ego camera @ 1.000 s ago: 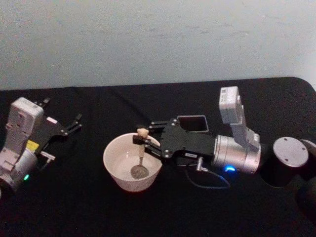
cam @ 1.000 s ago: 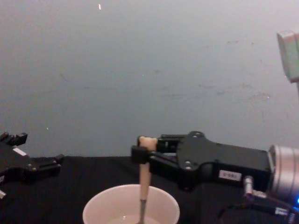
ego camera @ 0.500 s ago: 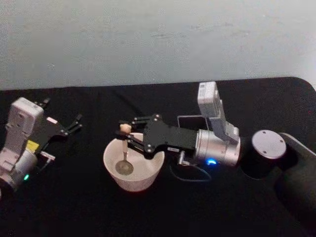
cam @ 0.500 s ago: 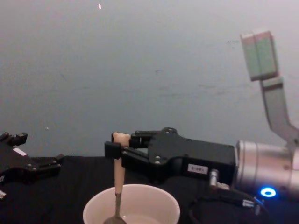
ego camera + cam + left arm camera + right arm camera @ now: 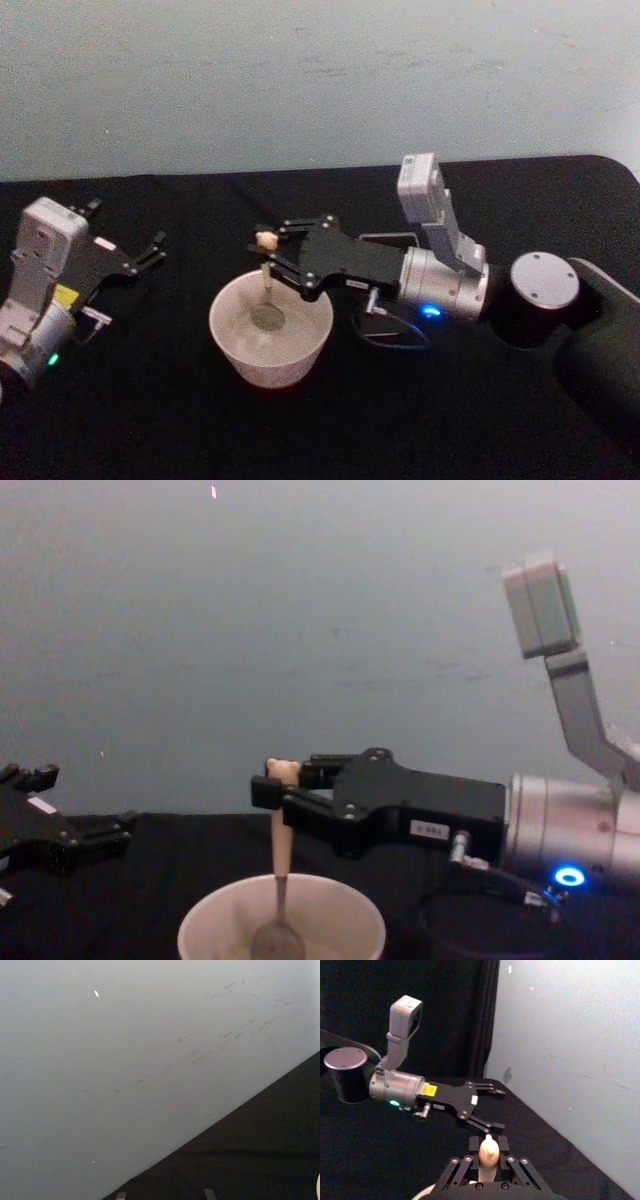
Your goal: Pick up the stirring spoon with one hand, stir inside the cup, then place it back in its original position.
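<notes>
Spoon status: the stirring spoon (image 5: 266, 288) stands close to upright inside the cup (image 5: 262, 368). Its shiny bowl is down near the cup's floor and the cream handle with the little eared head pokes up above the rim. Chest view agrees: stirring spoon (image 5: 281, 845) drops straight into the cup (image 5: 198, 942), metal bowl below rim level.

Cup sits around the middle of the counter (image 5: 150, 425), slightly toward its left edge. Cannot tell whether anything is in it.

Right gripper (image 5: 266, 250) is clamped narrow on the top of the handle, just under the animal head. It reaches in sideways from the counter's right edge, with its body level over the cup's right rim. Right wrist view shows the head of the spoon sitting between the right gripper (image 5: 488, 1161) linkages, gripped on both sides.

Left gripper (image 5: 150, 252) is parked near the counter's left edge, well apart from the cup. Its fingers are spread wide and hold nothing. Same read from the right wrist view: left gripper (image 5: 497, 1110), fingers apart, idle.

Dark holder (image 5: 388, 237) is mostly hidden behind the right gripper's body, just right of the cup toward the back edge.

Progress, as a judgement:
- Pick-up: done.
- Stir: in hand, with the spoon in the cup at working depth.
- Left: finish the stir, lift clear of the rim, return the spoon to its spot (probably the holder), release.
</notes>
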`<state>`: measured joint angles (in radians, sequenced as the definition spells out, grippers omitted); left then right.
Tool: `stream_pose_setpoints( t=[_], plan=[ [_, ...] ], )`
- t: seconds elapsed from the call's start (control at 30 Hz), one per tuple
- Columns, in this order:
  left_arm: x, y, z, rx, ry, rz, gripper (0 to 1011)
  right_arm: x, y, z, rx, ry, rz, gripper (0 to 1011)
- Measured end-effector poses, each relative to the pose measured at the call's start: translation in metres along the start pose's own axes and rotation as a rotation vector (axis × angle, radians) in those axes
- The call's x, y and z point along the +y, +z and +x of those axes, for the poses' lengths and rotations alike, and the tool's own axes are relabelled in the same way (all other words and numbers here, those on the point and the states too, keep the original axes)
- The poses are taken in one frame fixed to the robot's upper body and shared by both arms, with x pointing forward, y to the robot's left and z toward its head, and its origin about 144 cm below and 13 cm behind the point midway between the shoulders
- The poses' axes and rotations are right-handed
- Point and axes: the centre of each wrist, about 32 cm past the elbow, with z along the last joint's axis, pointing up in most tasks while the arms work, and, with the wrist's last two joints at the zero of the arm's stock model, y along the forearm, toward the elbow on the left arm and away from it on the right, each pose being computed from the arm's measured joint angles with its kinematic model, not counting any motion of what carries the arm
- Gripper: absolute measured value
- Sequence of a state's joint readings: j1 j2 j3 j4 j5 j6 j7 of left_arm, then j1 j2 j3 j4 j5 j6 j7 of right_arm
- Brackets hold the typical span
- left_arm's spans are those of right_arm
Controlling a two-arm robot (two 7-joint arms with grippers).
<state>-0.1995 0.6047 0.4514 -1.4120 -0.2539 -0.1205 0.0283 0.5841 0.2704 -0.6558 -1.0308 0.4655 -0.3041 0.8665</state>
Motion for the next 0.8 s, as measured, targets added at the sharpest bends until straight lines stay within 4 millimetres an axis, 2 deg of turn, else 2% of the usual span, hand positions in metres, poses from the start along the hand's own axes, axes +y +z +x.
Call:
stream_pose_setpoints(
  t=[0.37,0.8],
  plan=[
    [0.000,0.000,0.000,0.000,0.000,0.000,1001,-0.016,0.003,-0.001,-0.006,-0.039,0.004,213],
    [0.000,0.000,0.000,0.000,0.000,0.000,1001,-0.033,0.006,-0.010,0.002,-0.043,-0.002,213]
  ],
)
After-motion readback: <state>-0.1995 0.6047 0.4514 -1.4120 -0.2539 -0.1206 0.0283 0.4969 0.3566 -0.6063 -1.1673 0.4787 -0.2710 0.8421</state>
